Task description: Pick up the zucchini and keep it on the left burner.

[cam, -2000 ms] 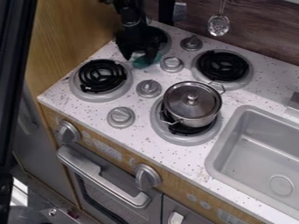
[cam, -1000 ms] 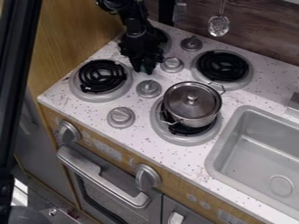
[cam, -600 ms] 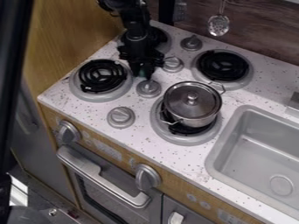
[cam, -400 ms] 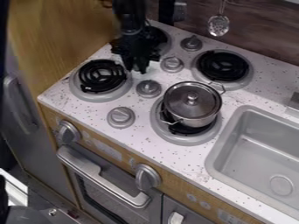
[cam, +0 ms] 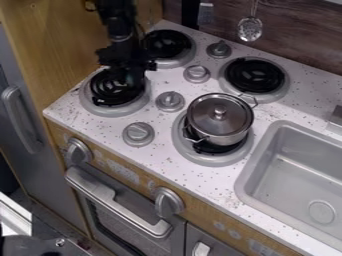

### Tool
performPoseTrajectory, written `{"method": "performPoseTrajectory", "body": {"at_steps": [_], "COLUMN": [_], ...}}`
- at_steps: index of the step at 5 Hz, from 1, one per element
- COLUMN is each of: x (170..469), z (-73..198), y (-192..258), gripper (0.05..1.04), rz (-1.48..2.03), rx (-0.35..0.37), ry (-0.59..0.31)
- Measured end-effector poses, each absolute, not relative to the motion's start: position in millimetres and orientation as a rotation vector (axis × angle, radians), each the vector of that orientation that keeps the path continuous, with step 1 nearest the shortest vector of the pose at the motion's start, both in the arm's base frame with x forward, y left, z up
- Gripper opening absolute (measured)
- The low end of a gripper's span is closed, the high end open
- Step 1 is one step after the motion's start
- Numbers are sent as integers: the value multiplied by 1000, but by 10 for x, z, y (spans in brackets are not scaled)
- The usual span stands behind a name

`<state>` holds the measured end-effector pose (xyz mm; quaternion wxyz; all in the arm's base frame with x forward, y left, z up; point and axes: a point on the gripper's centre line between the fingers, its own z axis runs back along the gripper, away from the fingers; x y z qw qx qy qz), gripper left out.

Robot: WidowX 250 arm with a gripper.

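Black arm [cam: 119, 22] enters at the top edge, left of centre, and hangs down over the left side of the stove, wrist uppermost. Gripper [cam: 136, 80] points downward, over the right part of the front-left burner [cam: 137, 106], partly covering its black coil; contact with the burner: cannot tell. Gripper state: cannot tell if open, closed or gripping something, it's dark against dark. Zucchini: position relative to the gripper can't be made out, nor whether it is on the burner. Surface: white speckled counter [cam: 207, 185], four burners. Rear-left burner [cam: 175, 64] just behind the gripper, rear-right burner [cam: 280, 90] has a bare coil, front-right burner [cam: 212, 161] carries a metal pot [cam: 224, 131] with its lid [cam: 207, 110] on, upright. Four grey knobs [cam: 138, 134] run between the burners. Grey sink [cam: 250, 175] at right. Two big knobs [cam: 168, 201] and an oven handle [cam: 113, 200] on the front face. Room: light wood panel [cam: 60, 45] and grey door [cam: 13, 130] at left, dark wood wall [cam: 300, 35] behind, slotted spoon [cam: 250, 28] and spatula [cam: 206, 14] hanging there.
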<state>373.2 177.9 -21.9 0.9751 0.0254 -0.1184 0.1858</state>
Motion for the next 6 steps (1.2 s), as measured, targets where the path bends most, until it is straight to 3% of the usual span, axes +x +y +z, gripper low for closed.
{"method": "performPoseTrajectory", "body": {"at_steps": [1,2,3,4,6], "x": [3760,3703,3690,3726,3728], "z": [-283,-313,-306,-57,485], "y": [1902,1973,1980,1905,1644], "gripper": [404,469,782,993,997], "rz": [382,393,366,312,147], "rx": [44,43,51,45,53], "ry": [-222,-195,-186,-219,-258]}}
